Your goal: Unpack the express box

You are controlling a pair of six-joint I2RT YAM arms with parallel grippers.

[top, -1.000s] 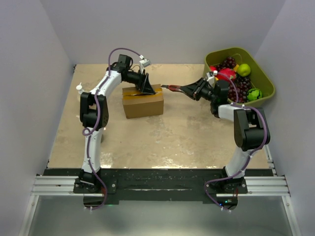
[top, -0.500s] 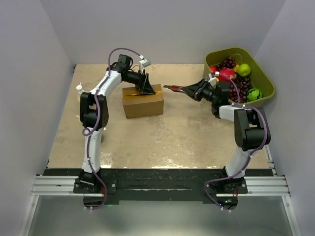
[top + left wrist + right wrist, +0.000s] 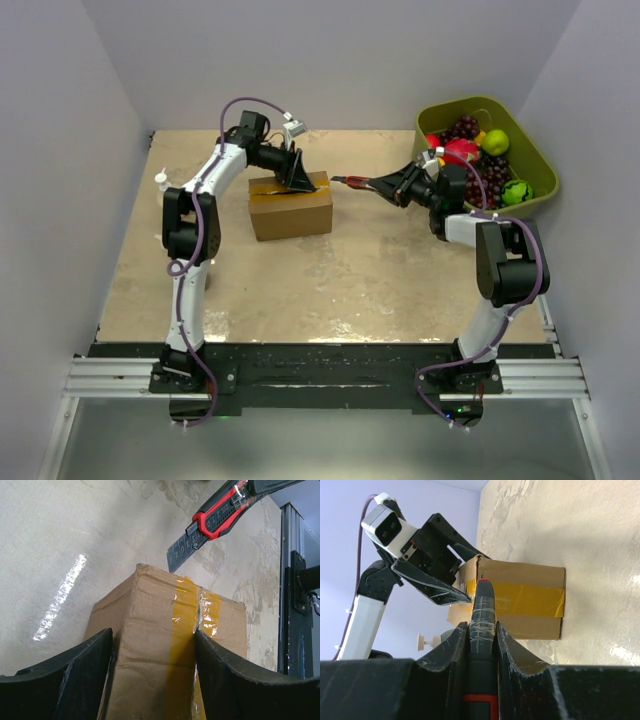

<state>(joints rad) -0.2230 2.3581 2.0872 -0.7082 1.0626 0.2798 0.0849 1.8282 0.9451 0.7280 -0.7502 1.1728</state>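
The express box (image 3: 290, 212) is a brown carton with yellowish tape along its top seam, standing left of the table's middle. My left gripper (image 3: 298, 180) is open and sits down over the box's far right top. In the left wrist view (image 3: 152, 680) one finger is at the box's side and the other at the tape seam (image 3: 199, 611). My right gripper (image 3: 385, 185) is shut on a red and black utility knife (image 3: 352, 181). The blade (image 3: 181, 554) hovers just right of the box's corner, apart from it. The right wrist view shows the knife (image 3: 482, 615) pointing at the box (image 3: 530, 600).
A green basket (image 3: 535, 165) of fruit stands at the back right behind my right arm. A small white bottle (image 3: 160, 180) stands by the left arm's elbow. The metal rail (image 3: 297, 580) runs along the table's near edge.
My right gripper has barely moved; the knife is still just right of the box's corner. The left gripper and the box have not moved.
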